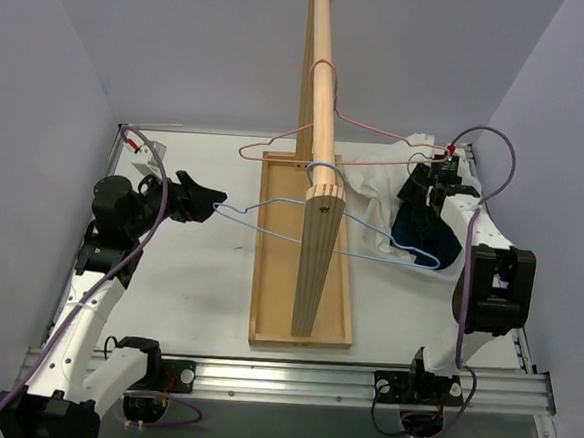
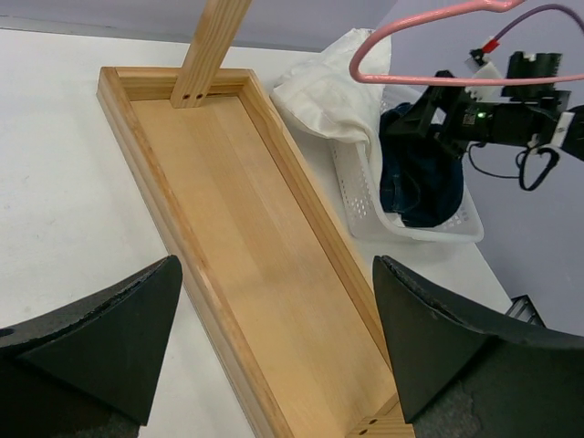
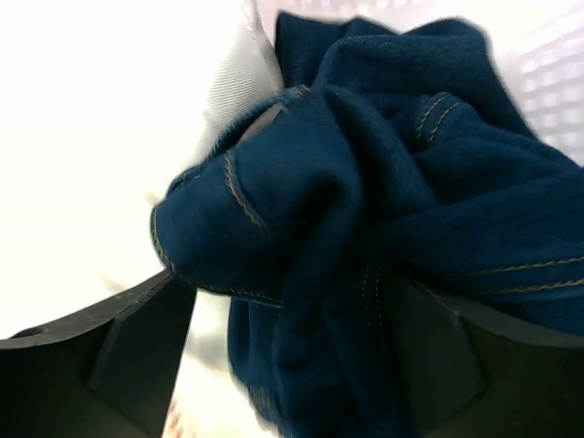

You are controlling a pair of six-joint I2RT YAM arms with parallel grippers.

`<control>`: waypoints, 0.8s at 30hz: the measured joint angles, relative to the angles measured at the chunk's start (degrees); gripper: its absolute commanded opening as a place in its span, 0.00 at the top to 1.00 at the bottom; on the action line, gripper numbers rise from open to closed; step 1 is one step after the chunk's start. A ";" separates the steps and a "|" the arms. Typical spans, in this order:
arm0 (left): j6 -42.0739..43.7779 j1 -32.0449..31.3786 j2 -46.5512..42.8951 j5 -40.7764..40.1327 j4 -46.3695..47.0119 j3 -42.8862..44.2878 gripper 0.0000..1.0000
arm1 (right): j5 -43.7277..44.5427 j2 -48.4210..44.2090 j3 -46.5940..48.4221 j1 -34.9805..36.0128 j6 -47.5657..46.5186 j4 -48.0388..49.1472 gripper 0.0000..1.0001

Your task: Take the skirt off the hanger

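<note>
The table (image 1: 197,293) lies bare left of the wooden rack (image 1: 313,271); walls close three sides. Right of the rack, a white basket (image 2: 438,235) holds white cloth (image 2: 328,91) and the skirt (image 3: 383,210), off both hangers and bunched with no clear long axis. A pink hanger (image 2: 429,80) and a blue hanger (image 1: 219,210) hang on the rack's rod. Right gripper (image 3: 292,278) is spread wide astride the skirt. Left gripper (image 1: 211,201) gapes empty left of the rack, beside the blue hanger's tip.
</note>
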 measured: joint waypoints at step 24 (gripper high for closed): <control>-0.92 -0.20 0.02 0.00 0.57 -0.02 0.06 | -18.40 -0.22 3.48 8.13 -7.02 2.14 0.07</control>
